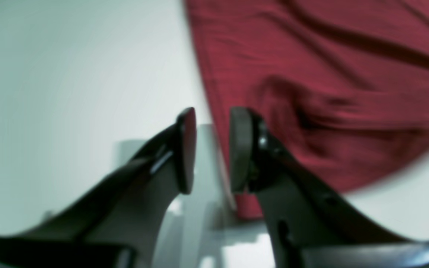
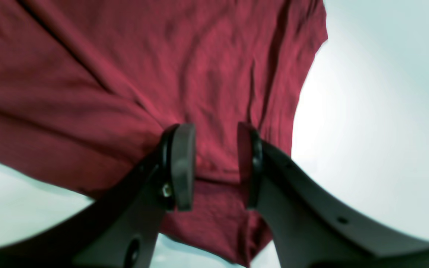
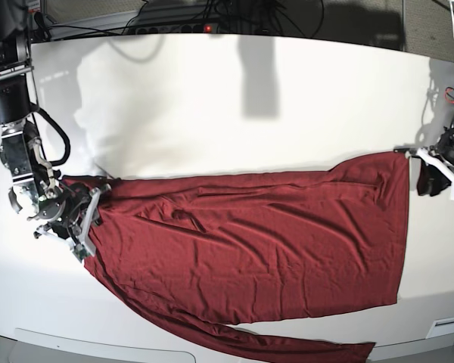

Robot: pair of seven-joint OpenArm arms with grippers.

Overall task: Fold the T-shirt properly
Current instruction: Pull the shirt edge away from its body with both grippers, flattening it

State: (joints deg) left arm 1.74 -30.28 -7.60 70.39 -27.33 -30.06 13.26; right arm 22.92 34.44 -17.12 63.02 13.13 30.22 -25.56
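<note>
**Shirt spread out, both tools parted at its ends**

The bench (image 3: 212,98) carries the T-shirt (image 3: 257,242), lying flat and wide across its near half, one sleeve trailing at the front edge. The right tool (image 2: 214,167) stands open over the hem, gripping nothing. The left tool (image 1: 212,149) is also open, just beside the shirt's edge. Spreading seems finished; the next move probably needs fresh grips for the first fold.

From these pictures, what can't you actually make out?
- Base view: the dark red thin-fabric long-sleeved shirt has its lower sleeve cut off by the bottom edge.
- Base view: the right gripper is too small to show its jaws' gap.
- Left wrist view: motion blur smears the cloth's edge.
</note>
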